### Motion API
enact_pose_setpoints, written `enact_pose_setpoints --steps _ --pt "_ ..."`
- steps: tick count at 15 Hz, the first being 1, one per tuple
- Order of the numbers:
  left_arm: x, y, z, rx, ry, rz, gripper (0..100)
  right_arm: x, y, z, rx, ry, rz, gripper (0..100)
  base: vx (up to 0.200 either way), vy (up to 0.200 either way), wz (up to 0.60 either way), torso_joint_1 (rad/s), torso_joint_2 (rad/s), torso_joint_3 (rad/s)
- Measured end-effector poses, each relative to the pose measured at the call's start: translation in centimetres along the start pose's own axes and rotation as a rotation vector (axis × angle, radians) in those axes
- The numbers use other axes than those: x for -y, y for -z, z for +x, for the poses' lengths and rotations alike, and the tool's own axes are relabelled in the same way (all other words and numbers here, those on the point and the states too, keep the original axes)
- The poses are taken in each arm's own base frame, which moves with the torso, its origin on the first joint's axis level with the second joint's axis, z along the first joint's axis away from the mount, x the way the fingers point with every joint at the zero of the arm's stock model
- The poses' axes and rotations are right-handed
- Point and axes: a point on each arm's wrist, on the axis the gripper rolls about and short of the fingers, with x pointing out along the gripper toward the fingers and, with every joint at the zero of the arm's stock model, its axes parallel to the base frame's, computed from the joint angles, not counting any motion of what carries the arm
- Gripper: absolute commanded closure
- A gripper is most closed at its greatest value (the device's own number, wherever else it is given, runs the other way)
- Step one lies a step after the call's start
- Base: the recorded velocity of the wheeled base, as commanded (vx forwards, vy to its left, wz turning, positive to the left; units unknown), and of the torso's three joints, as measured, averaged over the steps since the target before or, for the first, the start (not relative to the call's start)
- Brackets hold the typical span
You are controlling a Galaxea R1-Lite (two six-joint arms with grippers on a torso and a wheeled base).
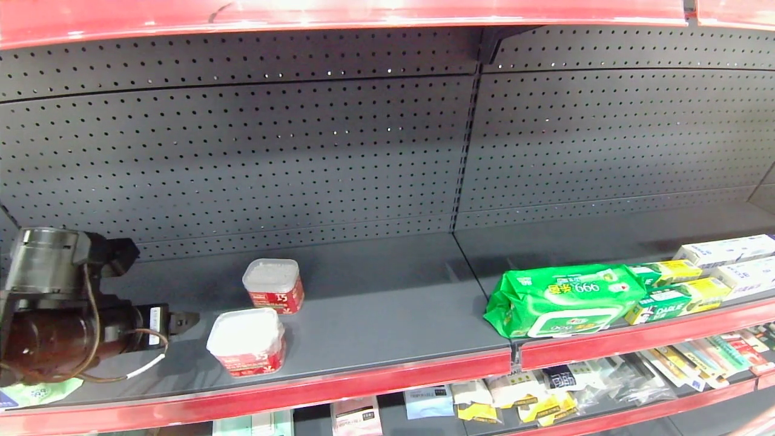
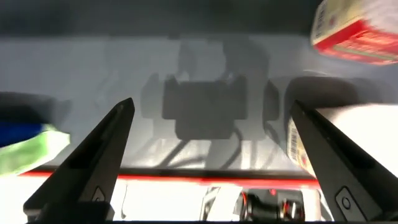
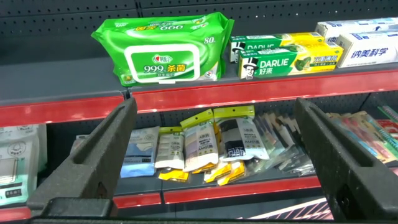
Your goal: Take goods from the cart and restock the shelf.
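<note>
The grey shelf board [image 1: 387, 315] with the red front edge runs across your whole head view. On its right bay a green wet wipes pack [image 1: 563, 300] lies flat at the front edge. Just beside it, at its 3 o'clock, are green-and-yellow toothpaste boxes [image 1: 672, 297], and white boxes [image 1: 726, 249] sit at their 1 o'clock.

On the left bay stand two red tubs with white lids, both upright. The near tub [image 1: 247, 340] is close to the front edge. The far tub [image 1: 273, 284] is at its 1 o'clock, apart from it and farther back on the board.

Your left gripper [image 2: 211, 106] hovers low over the left end of this board, fingers spread wide with nothing between them. In the head view the near tub is at its 3 o'clock, just beside one finger but outside the jaws, and the far tub is at its 2 o'clock.

Your right gripper [image 3: 216, 102] is also spread wide and empty. It faces the red edge below the wipes pack, with small packets [image 3: 199, 146] on the lower shelf beyond it.
</note>
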Motion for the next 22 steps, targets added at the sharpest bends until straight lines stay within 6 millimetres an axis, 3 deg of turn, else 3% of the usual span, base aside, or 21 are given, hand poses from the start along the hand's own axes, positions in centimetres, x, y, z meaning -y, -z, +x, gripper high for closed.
enact_pose_setpoints --steps 6,10,15,19,22 --pt "-1.7 4.9 -9.0 0.279 0.105 0.028 0 0.0 0.0 0.0 0.000 0.000 0.000 0 0.000 0.000 0.00 0.000 0.00 0.000" --pt "-2.8 11.0 -13.1 0.503 0.177 0.047 0 0.0 0.0 0.0 0.000 0.000 0.000 0 0.000 0.000 0.00 0.000 0.00 0.000" --pt "-3.7 18.7 -13.5 0.640 0.138 0.142 0 0.0 0.0 0.0 0.000 0.000 0.001 0 0.000 0.000 0.00 0.000 0.00 0.000" --pt "-3.8 19.6 -13.3 0.786 0.123 0.128 0 0.0 0.0 0.0 0.001 -0.012 -0.004 0 0.000 0.000 0.00 0.000 0.00 0.000" --pt "-3.8 19.9 -13.0 0.800 0.119 0.134 0 0.0 0.0 0.0 0.001 -0.010 -0.007 0 0.000 0.000 0.60 0.001 0.00 0.002"
